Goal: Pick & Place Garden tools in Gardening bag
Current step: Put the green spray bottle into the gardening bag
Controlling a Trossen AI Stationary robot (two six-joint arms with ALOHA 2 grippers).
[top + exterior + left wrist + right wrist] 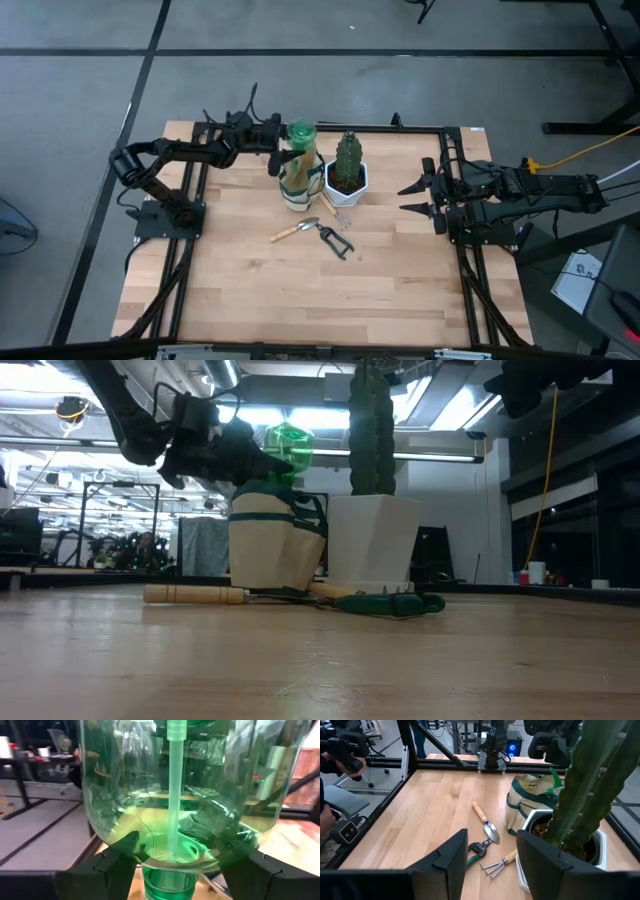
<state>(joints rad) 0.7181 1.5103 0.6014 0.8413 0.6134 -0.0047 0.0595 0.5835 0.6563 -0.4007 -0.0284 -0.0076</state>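
High view shows the whole layout that no other camera gives: the left gripper (277, 150) reaches over the gardening bag (297, 184) at the far middle of the table (250, 290), holding the translucent green spray bottle (301, 133) above the bag's mouth, while the right gripper (410, 197) waits near the table's right edge with its fingers spread and nothing between them. On the bare wood in front of the bag lie the trowel (295, 231) and the pruning shears (336, 241), close together, and the hand fork (336, 212) sits just beside the white pot (346, 183) holding the cactus (348, 155).

Low view adds the height: the bottle (286, 448) hangs above the bag (272, 548), and whether its base touches the rim cannot be told. The tools lie flat in front of the bag.

Left wrist view alone shows the grip. The bottle (185, 795) fills the picture, its clear green body and inner tube sitting between the two dark fingers (107, 865), which press against its sides.

Right wrist view shows its own fingers (455, 855) apart, and beyond them the trowel (486, 823), shears (479, 848) and fork (499, 863) clustered before the bag (530, 800) and the cactus (587, 790).
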